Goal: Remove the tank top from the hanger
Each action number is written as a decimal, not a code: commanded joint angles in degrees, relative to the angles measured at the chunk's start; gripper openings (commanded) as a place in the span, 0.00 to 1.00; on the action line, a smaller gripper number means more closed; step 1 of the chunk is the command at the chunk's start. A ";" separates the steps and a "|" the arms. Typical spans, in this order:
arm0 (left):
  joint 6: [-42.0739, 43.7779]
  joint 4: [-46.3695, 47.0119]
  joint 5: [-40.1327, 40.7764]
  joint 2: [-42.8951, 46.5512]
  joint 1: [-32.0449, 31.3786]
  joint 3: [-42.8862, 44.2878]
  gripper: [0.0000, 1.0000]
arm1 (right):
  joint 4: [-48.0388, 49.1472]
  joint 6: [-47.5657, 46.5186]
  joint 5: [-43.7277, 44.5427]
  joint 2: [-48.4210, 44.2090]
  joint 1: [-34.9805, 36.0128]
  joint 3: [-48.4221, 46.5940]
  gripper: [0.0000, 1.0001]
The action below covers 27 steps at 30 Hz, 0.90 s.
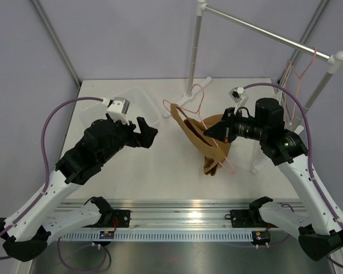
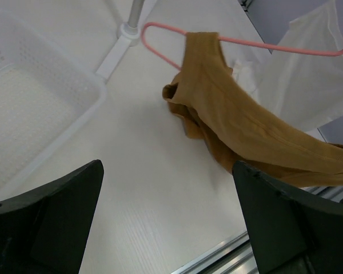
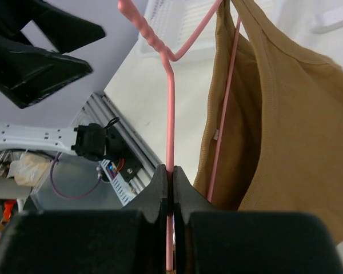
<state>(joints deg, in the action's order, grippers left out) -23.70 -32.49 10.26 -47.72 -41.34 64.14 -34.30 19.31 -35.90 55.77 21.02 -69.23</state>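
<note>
The hanger is clamped in the right hand, presumably so the top can be drawn off by the left hand, held apart.

The tank top is plain camel-brown with ribbed edging. Its hanger is pink, as is the second hanger at the upper right. The basket is white and dotted with perforations. The table is white and the cable purple.
</note>
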 commanded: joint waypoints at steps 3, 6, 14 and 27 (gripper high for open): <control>1.73 8.76 6.88 -3.07 -3.83 2.75 0.99 | 8.37 -0.85 3.72 3.03 10.08 -4.95 0.00; 2.69 10.86 7.58 -3.25 -3.83 1.96 0.99 | 8.90 -1.29 4.96 4.70 14.31 -6.26 0.00; 2.44 10.08 12.24 -5.54 -3.83 0.99 0.88 | 11.98 -0.68 6.81 4.79 18.01 -6.09 0.00; 2.78 14.82 13.91 -6.59 -3.83 -2.09 0.72 | 13.38 1.78 4.00 3.12 18.71 -4.25 0.00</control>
<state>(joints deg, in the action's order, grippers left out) -21.39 -22.41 21.39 -53.56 -44.97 62.17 -26.33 20.18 -29.87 61.04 38.89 -72.49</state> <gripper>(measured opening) 0.740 0.027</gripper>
